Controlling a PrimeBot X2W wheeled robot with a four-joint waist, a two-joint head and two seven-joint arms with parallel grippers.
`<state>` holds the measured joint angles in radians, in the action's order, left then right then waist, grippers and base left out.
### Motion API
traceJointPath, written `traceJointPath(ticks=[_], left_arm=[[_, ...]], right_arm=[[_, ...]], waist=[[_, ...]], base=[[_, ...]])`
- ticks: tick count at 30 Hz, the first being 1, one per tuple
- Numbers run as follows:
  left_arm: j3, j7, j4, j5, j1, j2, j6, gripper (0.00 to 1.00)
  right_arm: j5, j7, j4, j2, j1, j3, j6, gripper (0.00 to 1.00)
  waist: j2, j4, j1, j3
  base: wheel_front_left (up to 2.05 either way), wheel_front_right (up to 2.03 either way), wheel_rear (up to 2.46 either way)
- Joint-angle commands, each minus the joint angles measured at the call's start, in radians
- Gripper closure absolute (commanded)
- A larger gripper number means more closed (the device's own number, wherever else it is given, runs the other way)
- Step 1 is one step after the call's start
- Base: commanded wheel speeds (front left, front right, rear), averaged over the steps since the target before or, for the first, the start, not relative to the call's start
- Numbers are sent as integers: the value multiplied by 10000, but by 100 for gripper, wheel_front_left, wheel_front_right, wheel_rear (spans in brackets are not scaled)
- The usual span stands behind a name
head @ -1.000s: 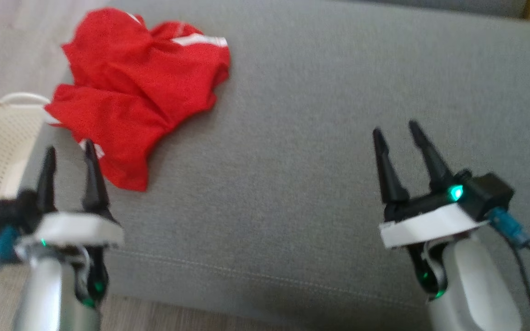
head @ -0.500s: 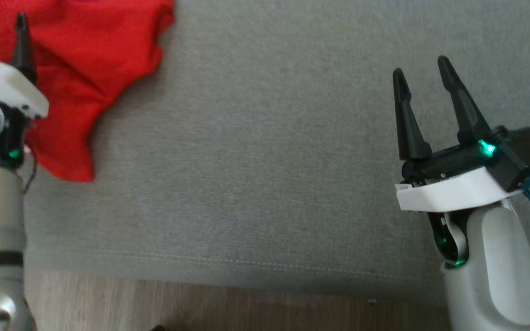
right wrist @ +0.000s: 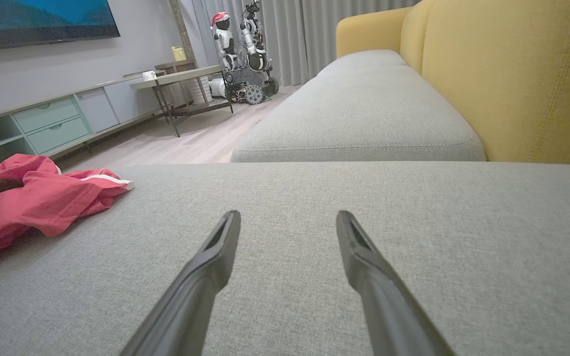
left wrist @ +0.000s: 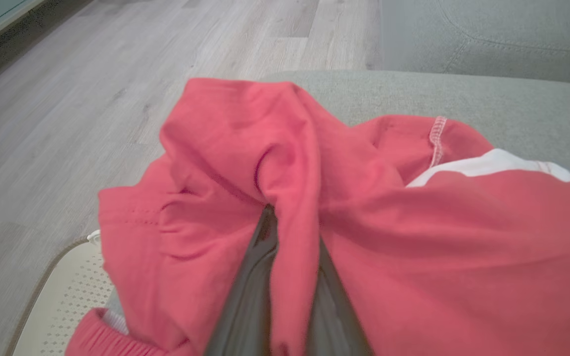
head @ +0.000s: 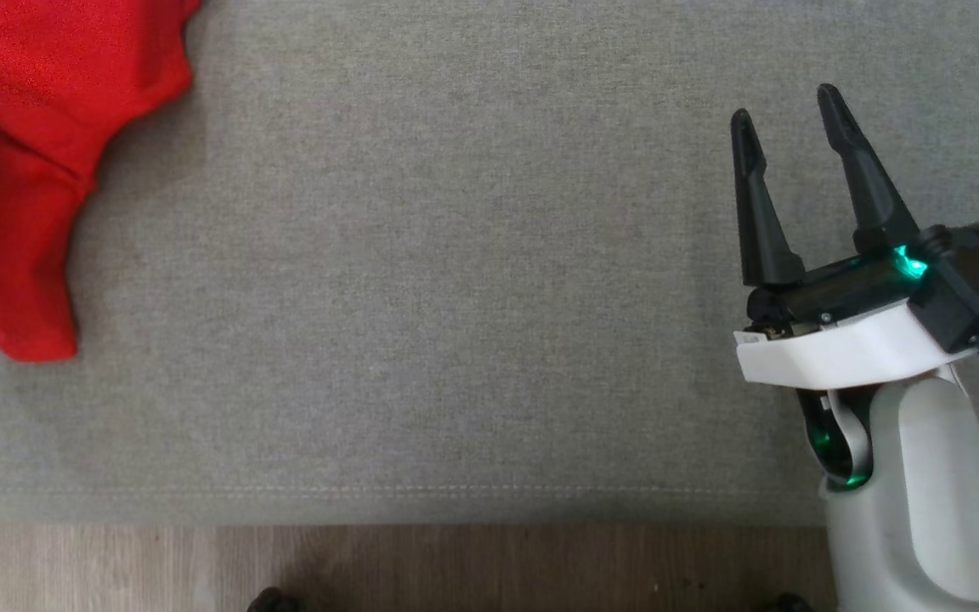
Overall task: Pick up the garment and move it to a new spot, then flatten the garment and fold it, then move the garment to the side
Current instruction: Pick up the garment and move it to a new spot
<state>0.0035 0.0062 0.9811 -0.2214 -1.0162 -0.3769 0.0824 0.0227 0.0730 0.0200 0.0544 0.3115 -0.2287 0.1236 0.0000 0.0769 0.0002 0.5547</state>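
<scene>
The red garment (head: 22, 110) with white trim lies crumpled at the left end of the grey sofa cushion (head: 455, 255). In the left wrist view my left gripper (left wrist: 292, 232) is shut on a raised fold of the garment (left wrist: 413, 237), and cloth drapes over both dark fingers (left wrist: 245, 296). A white corner of its wrist sits at the left edge of the head view. My right gripper (head: 787, 127) hovers open over bare cushion at the right, far from the garment. In the right wrist view the right gripper (right wrist: 287, 222) holds nothing, and the garment (right wrist: 42, 202) lies at far left.
A cream perforated basket (left wrist: 62, 296) stands on the wood floor (left wrist: 117, 99) beside the cushion's left end. The cushion's front seam and floor (head: 455, 569) run along the bottom of the head view. A yellow backrest (right wrist: 512, 74) rises behind, and a second grey cushion (right wrist: 364, 113) lies further along.
The head camera has shifted, pushing the garment to the picture's left edge. My left gripper reached onto the garment and shut on a fold. The right gripper stayed open.
</scene>
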Motion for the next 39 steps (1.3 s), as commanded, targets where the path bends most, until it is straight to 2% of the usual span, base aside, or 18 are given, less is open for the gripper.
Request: traceJointPath(ticks=[1,11,15,21,29,39], left_arm=[[168,-246,-131,42,-315,-748,-61,100],[93,-2086,153,-13,-604,-691,-61,100],[87,-2403,-188,-32,-608,-687,-52,100],[106,-2636,-1582,-119,-349,-584,5,100],[-219,-2496,-4244,-369,522,-81,192,100],[-1029,-693,-7532,-881,1731,734,224,100]], right_arm=[[-41,97,361,-41,153,-201,71,0],[170,308,-104,-41,86,-198,71,0],[313,408,-319,-41,49,-202,71,0],[681,662,-797,-41,-114,-235,71,0],[1081,960,-1251,-41,-301,-319,71,0],[1482,1257,-1471,-41,-199,-389,71,0]], waist=[[0,22,-2,-28],[0,316,-2,-953],[0,401,-2,-1403],[0,515,-2,-2294],[0,397,-2,-3252],[0,-412,-2,-3532]], base=[[0,0,0],[0,0,0],[0,0,0],[0,0,0],[0,0,0],[0,0,0]])
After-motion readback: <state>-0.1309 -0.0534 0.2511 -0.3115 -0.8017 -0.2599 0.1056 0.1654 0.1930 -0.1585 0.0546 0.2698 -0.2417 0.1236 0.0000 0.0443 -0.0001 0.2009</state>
